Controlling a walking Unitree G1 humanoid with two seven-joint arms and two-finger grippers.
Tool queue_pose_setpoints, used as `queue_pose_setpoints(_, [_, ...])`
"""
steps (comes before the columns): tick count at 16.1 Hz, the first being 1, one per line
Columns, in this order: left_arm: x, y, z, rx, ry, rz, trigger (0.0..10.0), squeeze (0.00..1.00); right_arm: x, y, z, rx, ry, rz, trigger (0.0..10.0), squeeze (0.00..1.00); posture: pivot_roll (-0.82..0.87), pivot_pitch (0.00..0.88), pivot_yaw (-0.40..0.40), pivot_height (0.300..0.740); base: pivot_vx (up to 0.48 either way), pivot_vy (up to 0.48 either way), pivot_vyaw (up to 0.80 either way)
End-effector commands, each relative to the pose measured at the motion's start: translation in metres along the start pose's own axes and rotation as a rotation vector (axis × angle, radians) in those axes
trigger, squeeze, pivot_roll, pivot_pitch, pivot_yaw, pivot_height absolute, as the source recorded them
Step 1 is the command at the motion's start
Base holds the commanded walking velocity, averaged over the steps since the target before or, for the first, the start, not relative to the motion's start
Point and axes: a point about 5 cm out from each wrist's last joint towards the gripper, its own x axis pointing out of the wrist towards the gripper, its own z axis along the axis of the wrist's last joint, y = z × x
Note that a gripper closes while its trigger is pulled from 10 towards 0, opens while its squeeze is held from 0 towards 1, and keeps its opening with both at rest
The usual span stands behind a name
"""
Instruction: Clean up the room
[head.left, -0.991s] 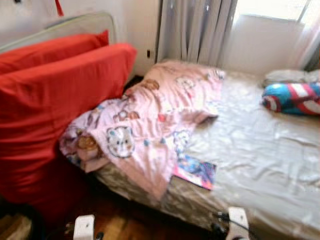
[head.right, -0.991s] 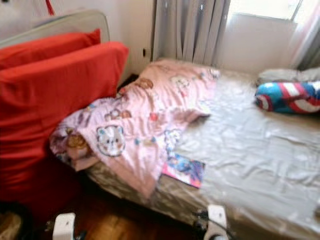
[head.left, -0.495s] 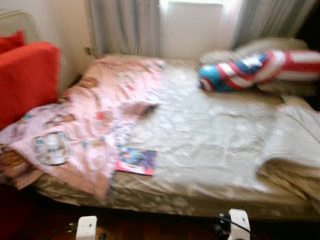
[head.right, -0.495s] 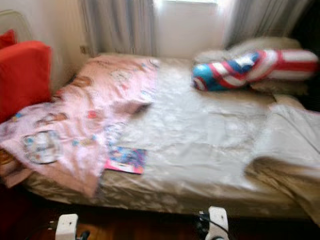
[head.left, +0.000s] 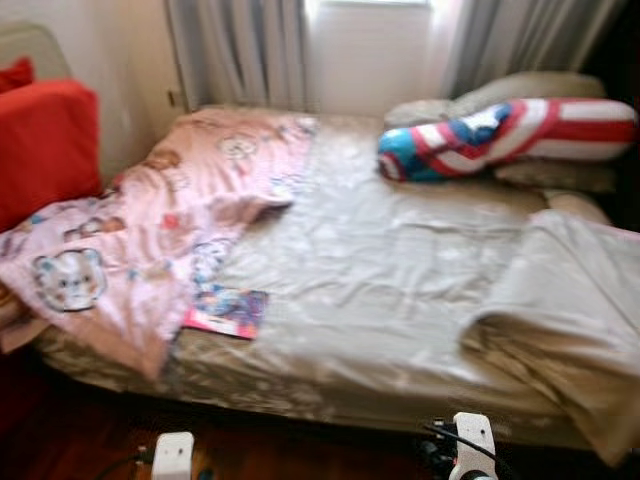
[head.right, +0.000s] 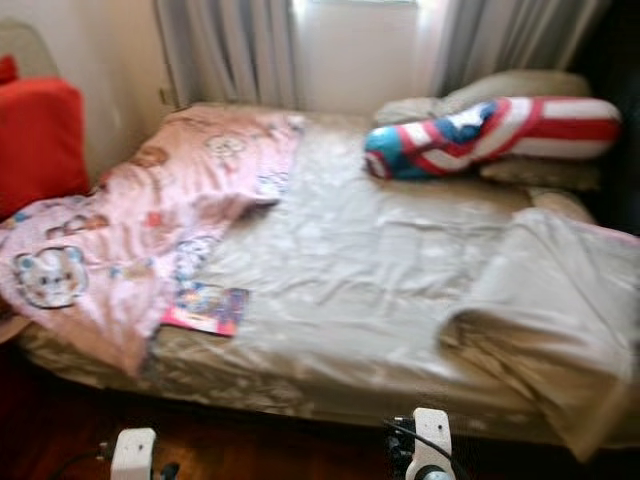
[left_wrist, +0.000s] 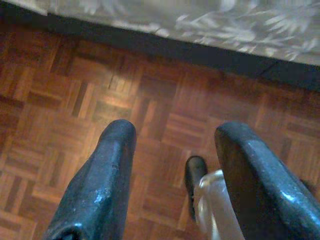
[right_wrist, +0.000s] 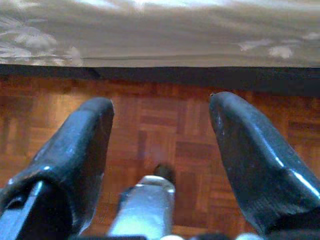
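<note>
I see my left gripper (left_wrist: 172, 165) and right gripper (right_wrist: 160, 150) spread wide, empty, above parquet floor (left_wrist: 60, 100). Ahead lies the beige-sheeted bed (head.left: 380, 270), its pink cartoon-print blanket (head.left: 160, 230) ahead-left.

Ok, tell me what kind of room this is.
Most likely a child's bedroom: an unmade bed with a pink cartoon-print blanket, a stars-and-stripes bolster pillow near the curtained window, and parquet flooring.

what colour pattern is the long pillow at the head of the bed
Red and white stripes with a blue end, on the long pillow; clearest in the left eye view.
</note>
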Motion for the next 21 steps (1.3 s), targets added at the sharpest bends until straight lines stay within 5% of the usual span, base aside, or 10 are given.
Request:
queue_pose_setpoints(1, [-0.0009, -0.0066, -0.0044, -0.007, 0.017, -0.011, 10.0, 0.00, -0.0020, -0.0094, -0.0026, 0.001, 0.010, -0.030, 10.0, 0.00, 0.00, 0.000, -0.012, 0.740, 0.000, -0.405, 0.00])
queue_pose_setpoints(8, [-0.0015, -0.0113, -0.0070, -0.013, 0.024, -0.019, 10.0, 0.00, -0.0024, -0.0111, -0.0037, 0.017, 0.016, -0.036, 10.0, 0.00, -0.01, 0.012, -0.013, 0.740, 0.000, -0.399, -0.40])
queue_pose_setpoints(11, [-0.0017, -0.0112, -0.0077, -0.018, 0.027, -0.016, 10.0, 0.00, -0.0023, -0.0114, -0.0035, 0.018, 0.016, -0.039, 10.0, 0.00, -0.01, 0.021, -0.013, 0.740, 0.000, 0.000, -0.74])
queue_pose_setpoints(21, [-0.0016, -0.0093, -0.0081, -0.037, 0.033, -0.009, 10.0, 0.00, -0.0016, -0.0103, -0.0004, 0.014, 0.003, -0.032, 10.0, 0.00, 0.01, 0.000, -0.020, 0.740, 0.000, 0.000, 0.00])
